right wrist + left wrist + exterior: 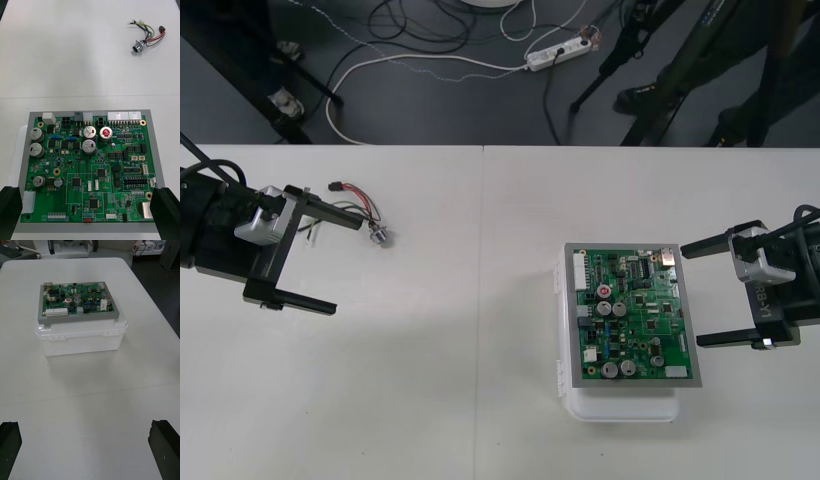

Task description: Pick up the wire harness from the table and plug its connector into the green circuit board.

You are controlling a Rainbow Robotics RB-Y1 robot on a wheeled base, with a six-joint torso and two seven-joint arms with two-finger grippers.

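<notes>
The wire harness (356, 211) lies on the table at the far left, its black plug (335, 186) toward the far edge and its round metal socket (381, 237) nearer the middle. My left gripper (348, 265) stands open beside it; its far finger crosses over the wires in the front view. The green circuit board (630, 315) sits on its white base (620, 406) at the right. My right gripper (692, 295) is open at the board's right edge. The right wrist view shows the board (93, 168) close between the fingers (165, 210) and the harness (148, 35) beyond it. The left wrist view faces the board (77, 302).
The table (460, 380) is bare between harness and board. Beyond its far edge, the dark floor holds cables and a power strip (558, 52).
</notes>
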